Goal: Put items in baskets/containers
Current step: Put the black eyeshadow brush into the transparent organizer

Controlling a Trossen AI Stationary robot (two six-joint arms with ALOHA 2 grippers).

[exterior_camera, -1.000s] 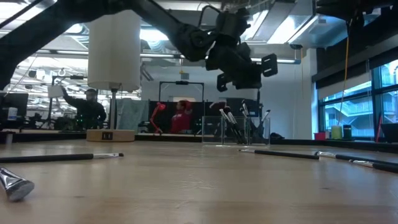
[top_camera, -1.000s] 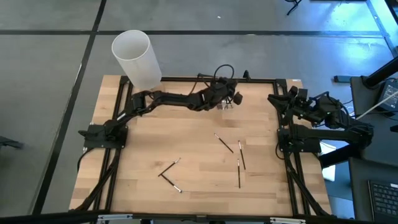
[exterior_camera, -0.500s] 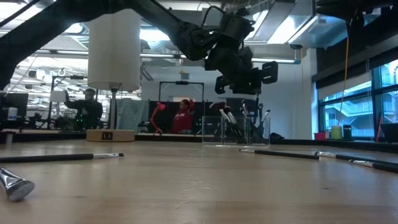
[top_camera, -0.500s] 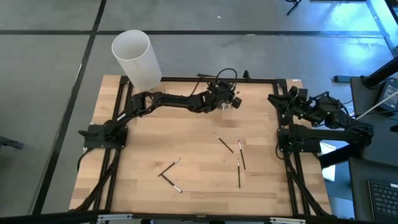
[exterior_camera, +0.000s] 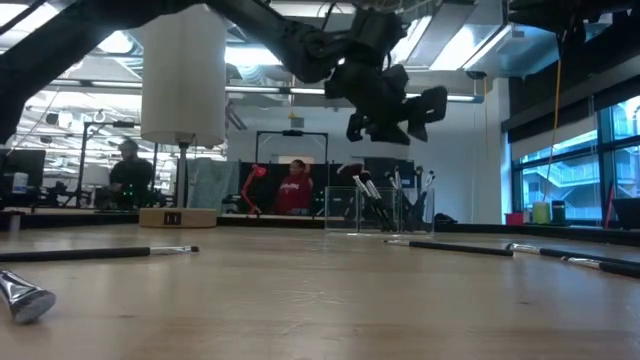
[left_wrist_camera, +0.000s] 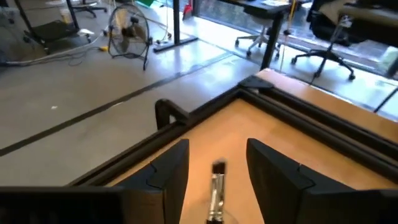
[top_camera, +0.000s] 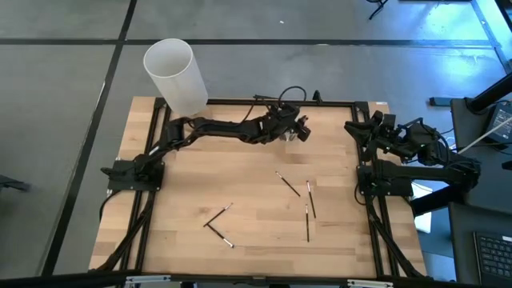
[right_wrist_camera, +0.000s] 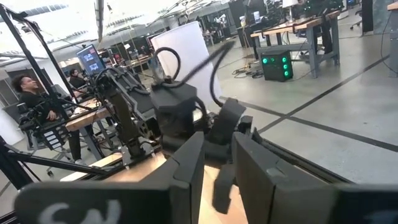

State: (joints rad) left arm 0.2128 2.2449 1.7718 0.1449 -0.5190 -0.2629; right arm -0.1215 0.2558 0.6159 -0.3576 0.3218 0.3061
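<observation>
My left gripper [top_camera: 299,128] [exterior_camera: 396,122] hangs open over the clear organizer [top_camera: 294,137] [exterior_camera: 382,210] at the middle of the table's far edge. In the left wrist view its fingers stand apart [left_wrist_camera: 217,150] on either side of one brush [left_wrist_camera: 216,186], silver ferrule and head up, without touching it. Several black-handled brushes [exterior_camera: 368,192] lean upright in the organizer. Loose brushes lie flat on the table: three right of centre [top_camera: 288,184] [top_camera: 310,198] [top_camera: 307,223] and two crossing at near left [top_camera: 218,216]. My right gripper [top_camera: 360,128] [right_wrist_camera: 217,152] waits folded at the right edge, slightly open and empty.
A tall white cylinder [top_camera: 173,74] [exterior_camera: 183,75] stands at the table's far left corner. A black frame [top_camera: 240,102] runs along the table's far edge and sides. In the low view, brushes [exterior_camera: 100,253] [exterior_camera: 460,247] [exterior_camera: 20,297] lie on the near boards. People show in the room behind.
My left gripper has opened wider above the organizer. The brushes on the table and the right arm have stayed where they were.
</observation>
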